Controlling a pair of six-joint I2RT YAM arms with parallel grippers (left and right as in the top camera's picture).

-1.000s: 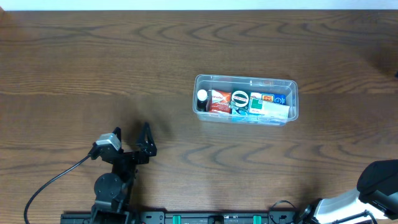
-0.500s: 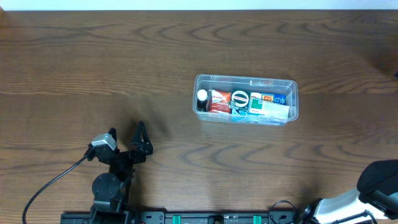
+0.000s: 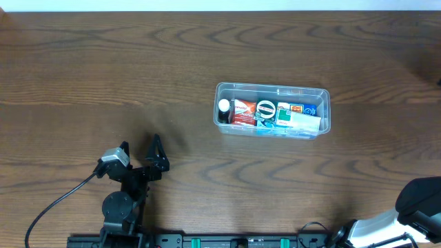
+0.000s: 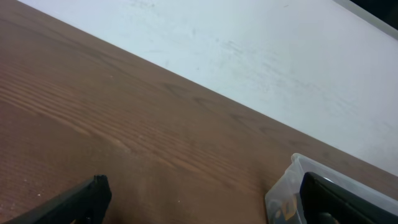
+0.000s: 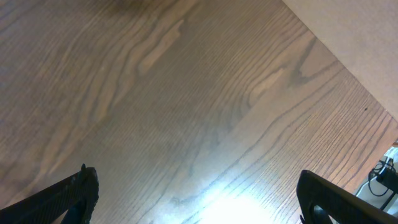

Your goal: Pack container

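Observation:
The clear plastic container [image 3: 326, 109] stands right of the table's middle. It holds a white-capped dark bottle [image 3: 224, 107], a red box [image 3: 242, 112], a round green-and-white item [image 3: 266, 109] and blue-and-white boxes [image 3: 298, 111]. My left gripper [image 3: 140, 143] is open and empty near the front left, well apart from the container. In the left wrist view the left gripper [image 4: 202, 205] frames bare wood, with a container corner [image 4: 280, 194] next to the right finger. My right gripper [image 5: 199, 199] is open and empty over bare wood. Only part of the right arm shows overhead.
The brown wooden table [image 3: 103, 62] fills the overhead view. A black cable [image 3: 62, 200] runs from the left arm toward the front edge. A white surface [image 4: 280, 56] lies beyond the table's far edge in the left wrist view.
My left gripper shifted a little to the left a second ago and has held still since. The container and the right arm have not moved.

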